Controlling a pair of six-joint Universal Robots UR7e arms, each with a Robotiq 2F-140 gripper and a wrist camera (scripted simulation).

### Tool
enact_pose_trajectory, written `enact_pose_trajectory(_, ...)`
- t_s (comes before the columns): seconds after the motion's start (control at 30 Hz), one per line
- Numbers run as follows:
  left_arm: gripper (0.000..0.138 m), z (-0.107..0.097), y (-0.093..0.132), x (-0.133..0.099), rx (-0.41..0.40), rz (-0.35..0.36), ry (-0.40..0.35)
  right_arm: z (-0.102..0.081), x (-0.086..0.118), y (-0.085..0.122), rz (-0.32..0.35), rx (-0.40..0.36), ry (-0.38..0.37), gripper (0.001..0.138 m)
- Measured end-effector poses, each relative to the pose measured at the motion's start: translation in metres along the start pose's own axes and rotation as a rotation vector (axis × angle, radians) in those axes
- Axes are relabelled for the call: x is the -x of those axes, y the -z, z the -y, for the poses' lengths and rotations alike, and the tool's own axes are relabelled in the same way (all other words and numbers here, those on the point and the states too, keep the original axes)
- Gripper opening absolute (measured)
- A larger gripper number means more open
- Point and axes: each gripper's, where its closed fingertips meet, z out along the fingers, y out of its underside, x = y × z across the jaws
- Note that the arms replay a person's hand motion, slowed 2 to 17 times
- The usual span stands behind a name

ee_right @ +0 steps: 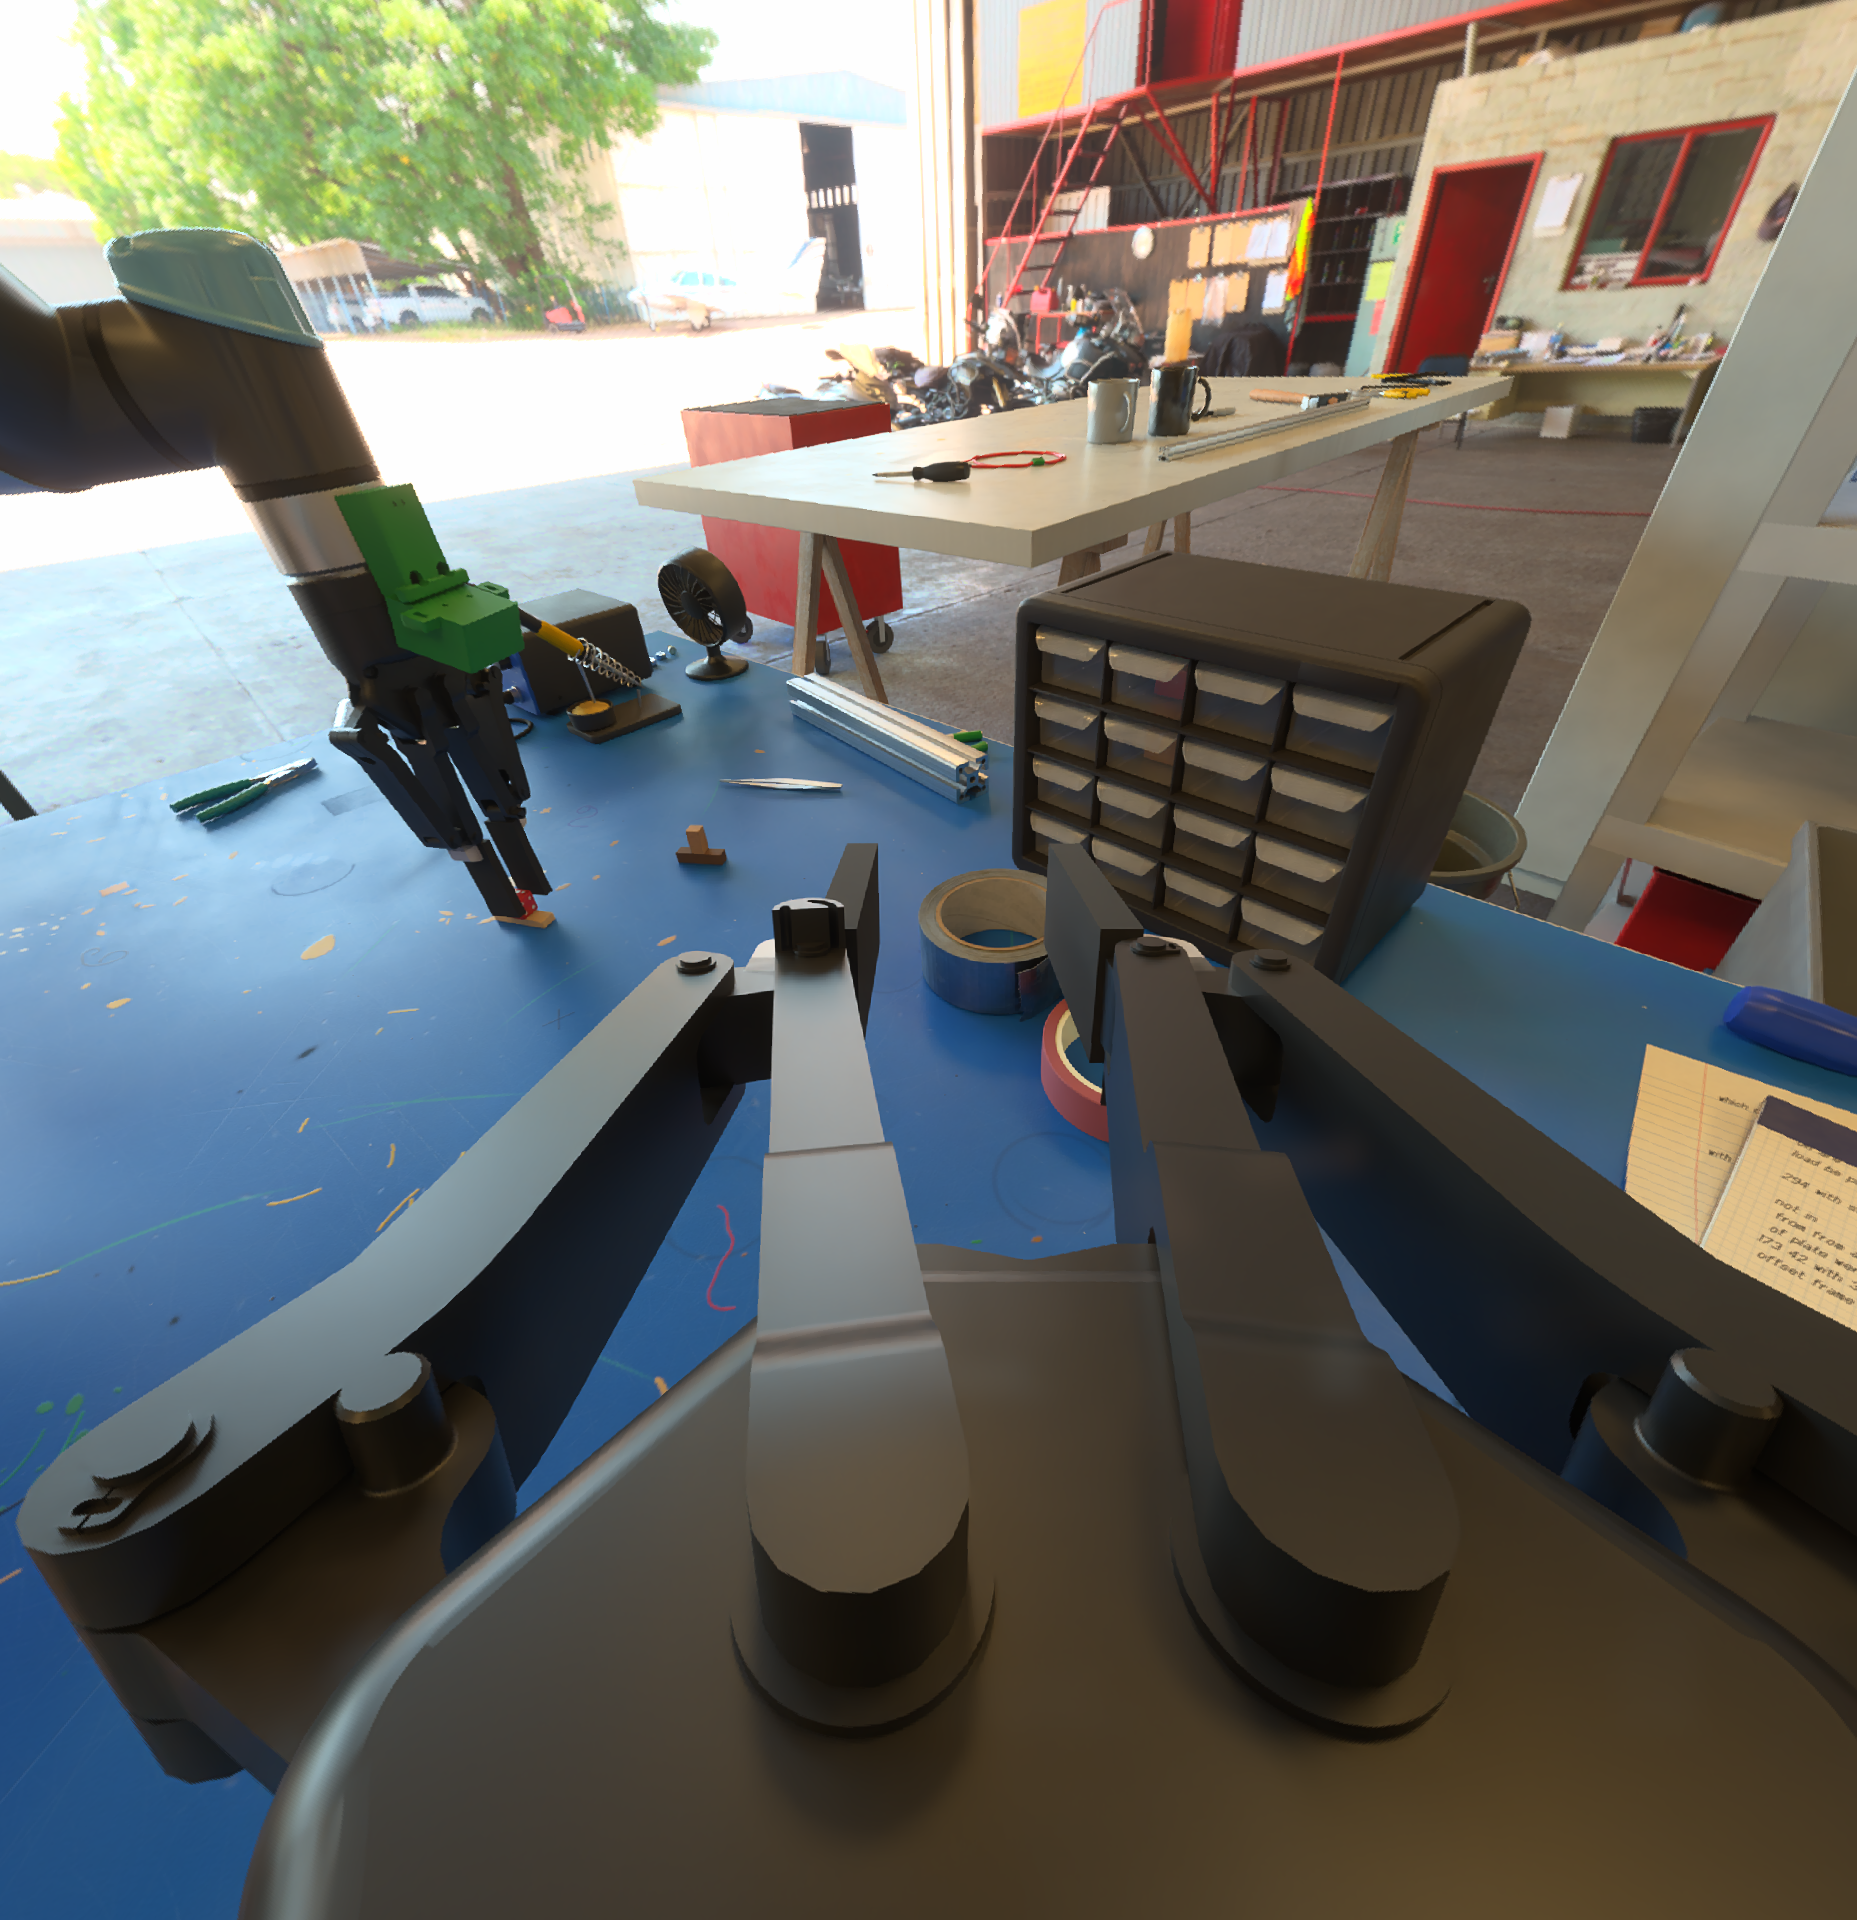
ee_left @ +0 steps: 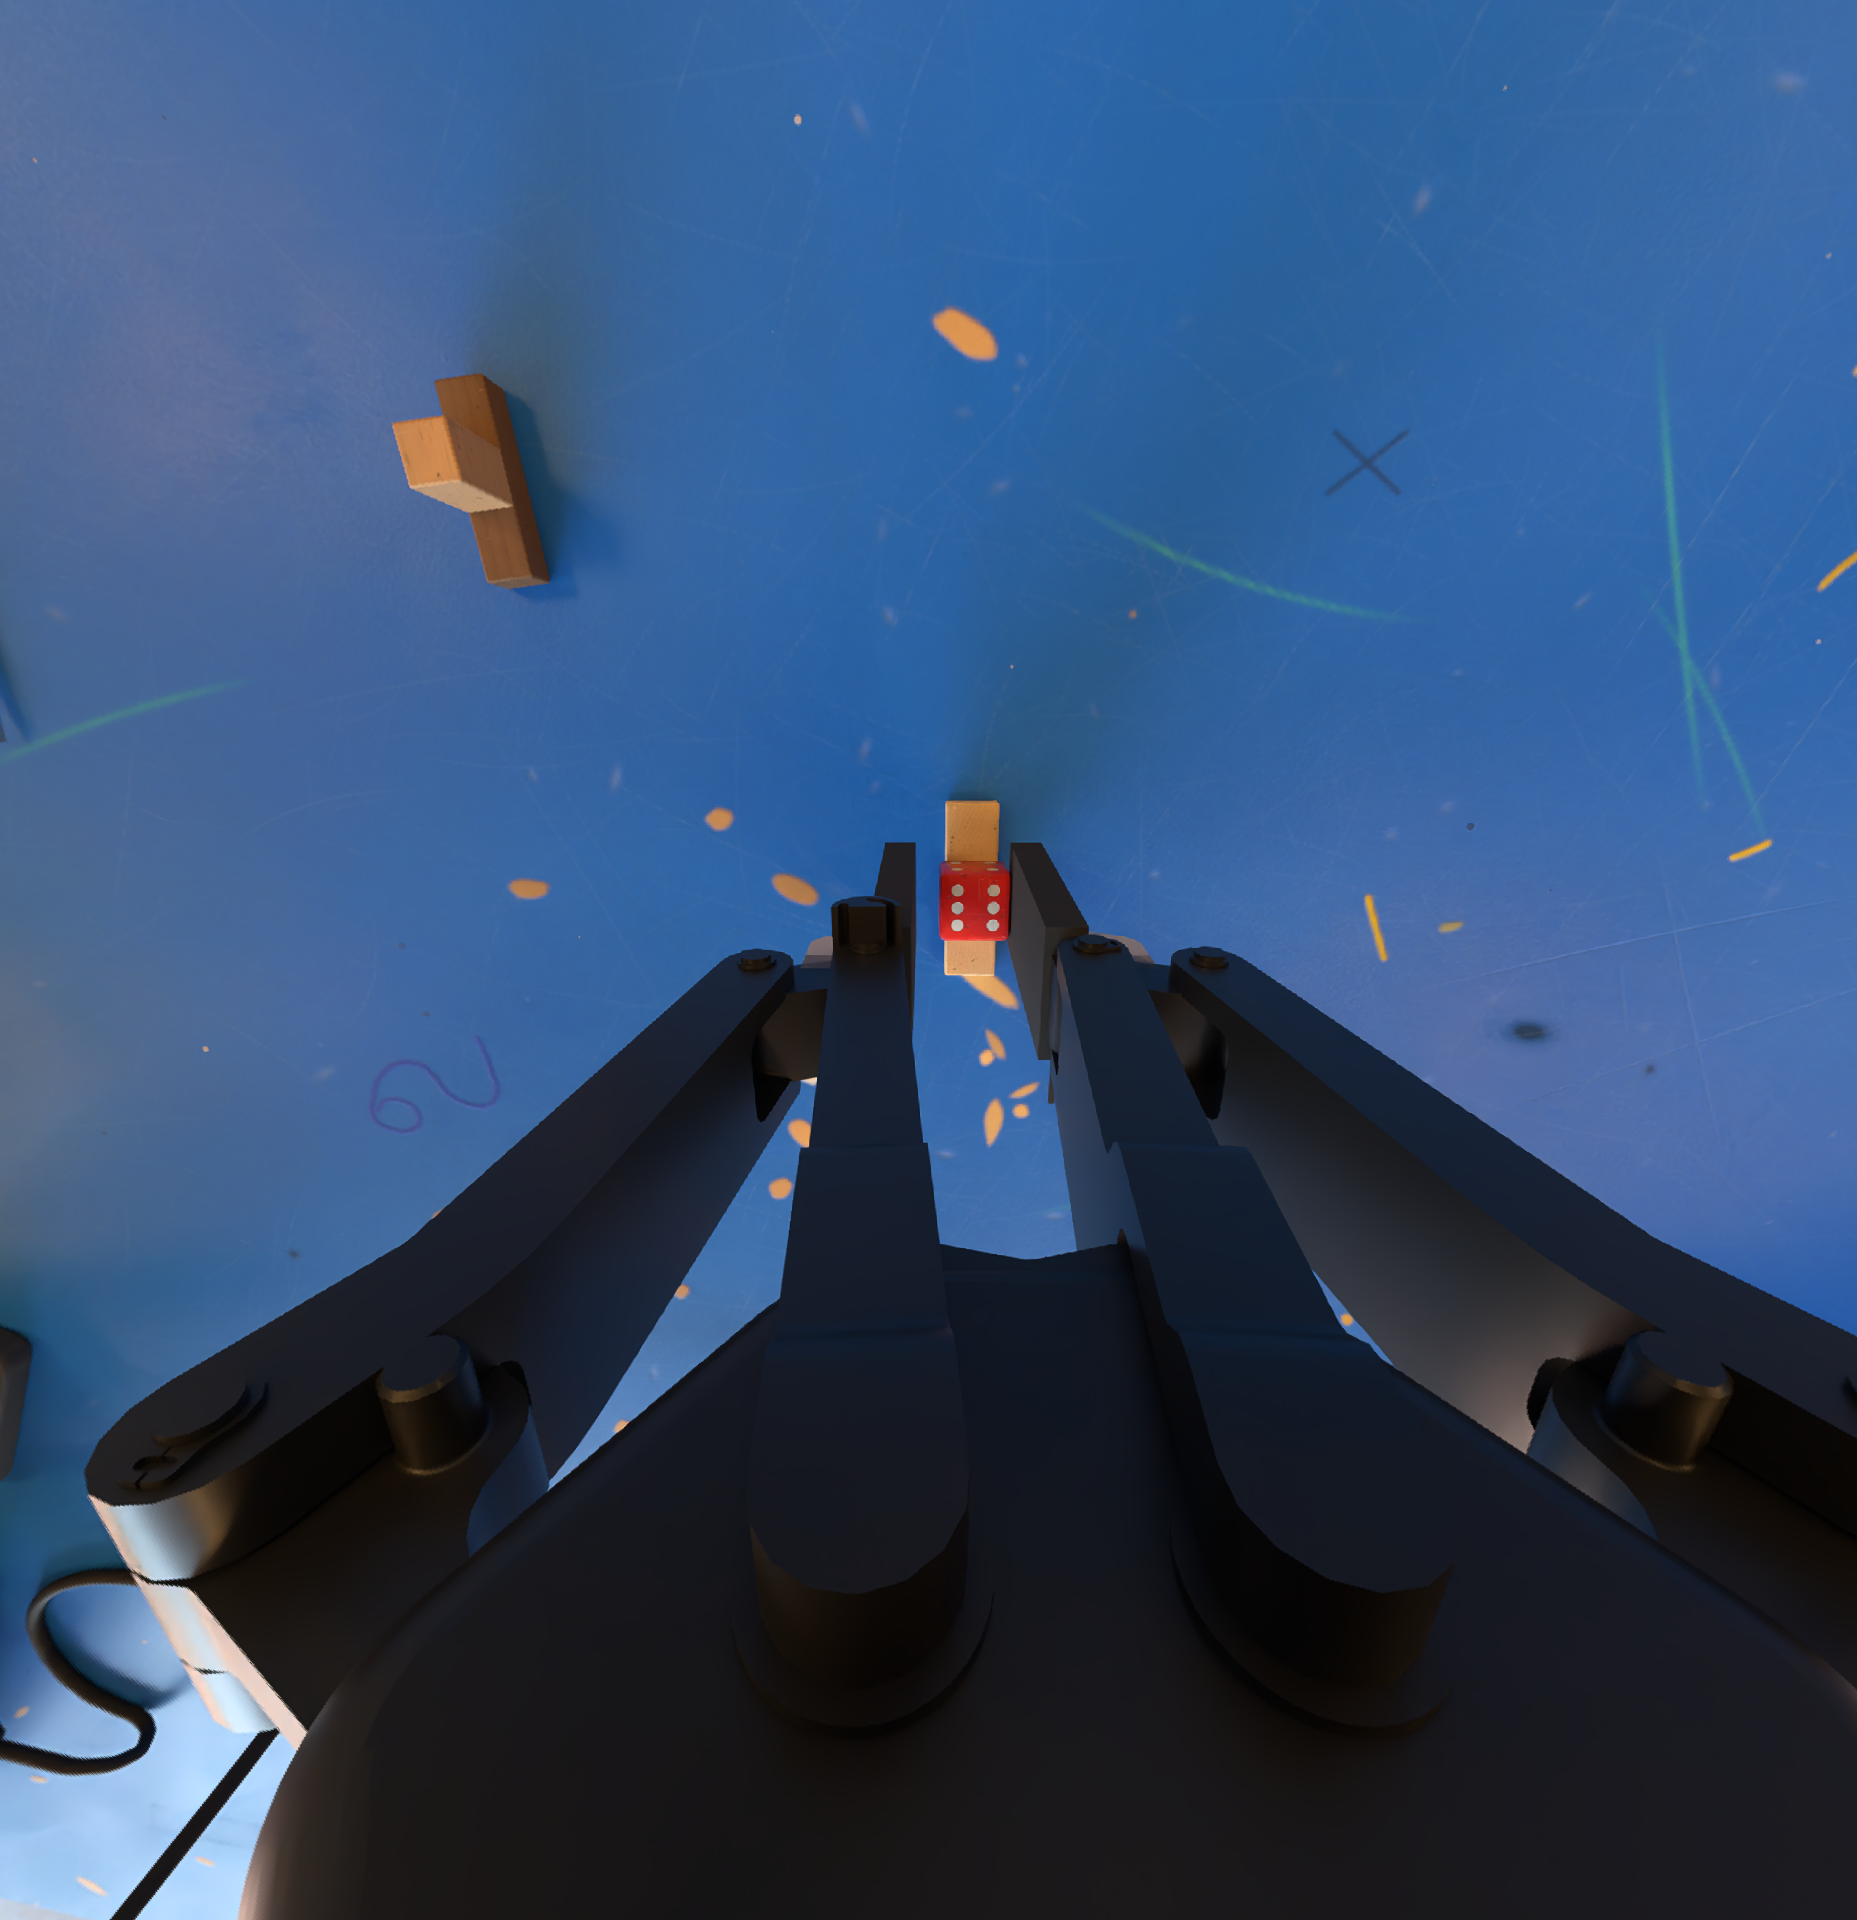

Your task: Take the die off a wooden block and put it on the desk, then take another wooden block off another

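Between the fingers of the left gripper (ee_left: 963,868) sits the red die (ee_left: 973,901), resting on a pale block (ee_left: 971,828) that lies flat on the blue desk (ee_left: 1215,312). Its upward face shows 6 white pips in 2 rows of 3. The right pad (ee_left: 1043,904) looks to touch the die's side, while a thin gap shows at the left pad, so I cannot tell whether the fingers have clamped it. The block sticks out past the die at both ends. Well apart, up and to the left, 2 blocks (ee_left: 474,478) are stacked, the upper one standing on end on the lower, which lies flat. A pencilled cross (ee_left: 1366,462) marks the desk off to the right, and orange flecks and thin green and yellow scratches are scattered over the surface. From the right wrist view, the left gripper (ee_right: 513,899) tilts down with its tips at the die (ee_right: 526,900) and block (ee_right: 529,918), and the stacked blocks (ee_right: 700,849) stand a little beyond. The right gripper (ee_right: 960,914) hovers above the desk with its fingers spread and nothing between them. Just past its tips lie a blue tape roll (ee_right: 984,940) and a red tape roll (ee_right: 1071,1070), with a dark drawer cabinet (ee_right: 1256,748) behind them.
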Motion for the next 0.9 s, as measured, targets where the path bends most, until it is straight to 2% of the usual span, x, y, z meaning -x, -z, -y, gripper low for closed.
enact_pose_trajectory(0.33,0.018,-0.0007,-0.0002,-0.0020,0.007,-0.016,-0.001,0.0001,-0.0007,-0.0001,-0.002,-0.001,0.001,0.043)
enact_pose_trajectory(0.9,0.018,-0.0026,0.0000,-0.0034,0.018,-0.030,0.005,-0.0002,0.0001,-0.0008,0.003,0.002,0.001,0.043)
